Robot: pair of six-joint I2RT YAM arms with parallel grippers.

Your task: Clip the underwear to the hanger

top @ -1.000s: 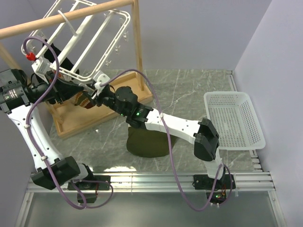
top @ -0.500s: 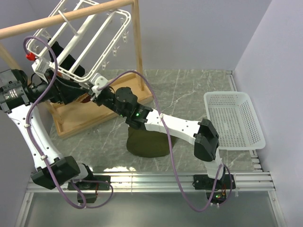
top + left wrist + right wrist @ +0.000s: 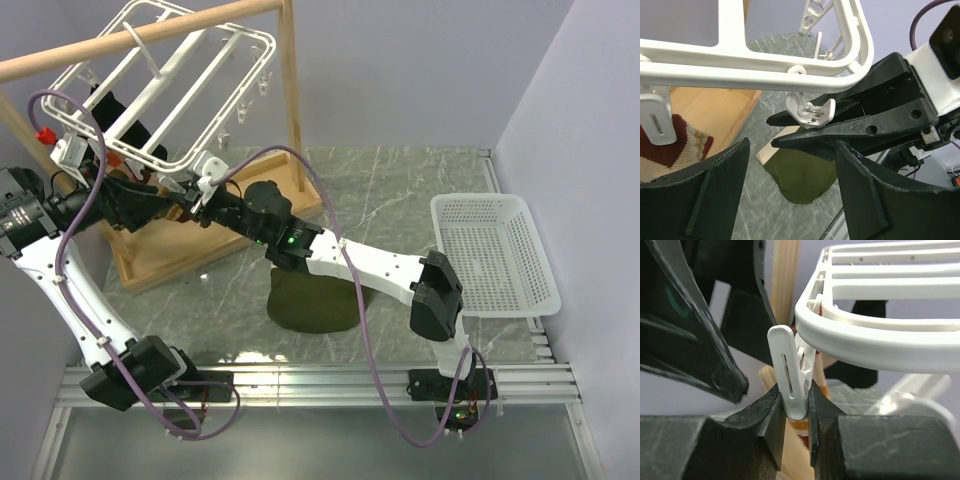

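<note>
The white hanger [image 3: 170,85] hangs tilted from the wooden rail at the back left. One of its corner clips [image 3: 792,385] is pinched between my right gripper's fingers [image 3: 796,405], which are shut on it just below the frame [image 3: 880,342]. My left gripper [image 3: 792,170] is open, its fingers spread wide a little short of that clip [image 3: 810,111] and touching nothing. In the top view both grippers meet under the frame's near corner, the left gripper [image 3: 159,194] beside the right gripper [image 3: 203,190]. The olive underwear [image 3: 310,305] lies flat on the table under the right arm, also seen from the left wrist as underwear [image 3: 800,175].
A black garment and a red and tan striped one hang from other clips [image 3: 657,122] on the frame. The wooden rail stand [image 3: 290,100] and its base board [image 3: 180,250] sit at the back left. A white mesh basket [image 3: 495,255] stands at the right.
My left gripper has opened and drawn back to the left. The right gripper has closed on the corner clip. The hanger frame has stayed about where it was.
</note>
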